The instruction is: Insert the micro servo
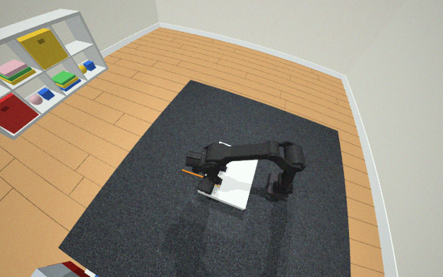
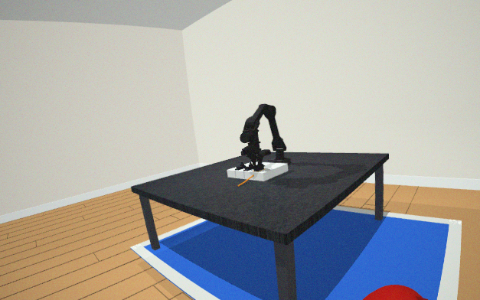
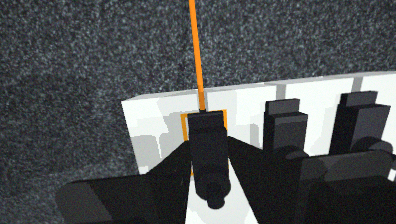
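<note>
The micro servo (image 3: 206, 125) is dark, with its round output boss and shaft facing the wrist camera. My gripper (image 3: 207, 143) (image 2: 257, 167) is shut on its sides. The servo is over the orange-outlined pocket (image 3: 184, 127) at one end of the white deck (image 3: 145, 111) (image 1: 241, 174) (image 2: 275, 172). The outline shows on both sides of the servo. Its orange cable (image 3: 196, 55) (image 1: 192, 173) (image 2: 246, 180) runs straight out past the deck edge, over or just beside the side notch. The mounting ears and pocket interior are hidden, so seating depth cannot be told.
Two fitted dark servos (image 3: 285, 134) (image 3: 364, 122) stand in the deck beside the pocket, close to one finger. The deck rests on a dark table (image 1: 145, 198) (image 2: 218, 203). The arm's base (image 1: 278, 191) (image 2: 280, 154) stands behind the deck. A shelf (image 1: 93, 53) stands away from the table.
</note>
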`<state>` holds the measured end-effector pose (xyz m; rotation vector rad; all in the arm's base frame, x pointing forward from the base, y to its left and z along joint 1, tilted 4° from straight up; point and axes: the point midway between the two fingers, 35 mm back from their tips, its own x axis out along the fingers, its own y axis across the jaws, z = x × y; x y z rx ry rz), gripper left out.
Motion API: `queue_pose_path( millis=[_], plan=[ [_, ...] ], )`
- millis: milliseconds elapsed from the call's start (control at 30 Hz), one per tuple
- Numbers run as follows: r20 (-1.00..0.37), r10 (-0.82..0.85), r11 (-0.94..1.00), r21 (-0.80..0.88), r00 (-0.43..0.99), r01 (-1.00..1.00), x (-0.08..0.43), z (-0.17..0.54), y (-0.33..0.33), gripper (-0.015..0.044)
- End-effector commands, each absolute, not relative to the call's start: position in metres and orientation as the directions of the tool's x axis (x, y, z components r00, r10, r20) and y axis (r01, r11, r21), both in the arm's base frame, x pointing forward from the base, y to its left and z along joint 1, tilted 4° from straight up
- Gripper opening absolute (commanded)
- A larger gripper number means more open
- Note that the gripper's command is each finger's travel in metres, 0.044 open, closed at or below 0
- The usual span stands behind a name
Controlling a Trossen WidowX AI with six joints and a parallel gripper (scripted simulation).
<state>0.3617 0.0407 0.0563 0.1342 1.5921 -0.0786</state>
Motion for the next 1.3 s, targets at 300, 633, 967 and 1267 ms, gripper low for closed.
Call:
queue_pose_path(
  millis=[300, 633, 967, 1267],
  plan=[
    [-0.999, 0.036, 0.990, 0.033, -0.022, 0.135, 0.361, 0.046, 0.041, 0.0000],
    [-0.999, 0.036, 0.990, 0.033, -0.022, 0.135, 0.361, 0.042, 0.041, 0.0053],
    [-0.999, 0.036, 0.990, 0.033, -0.022, 0.135, 0.362, 0.056, 0.041, 0.0187],
    [-0.999, 0.037, 0.990, 0.035, -0.014, 0.135, 0.362, 0.076, 0.041, 0.0214]
  ],
)
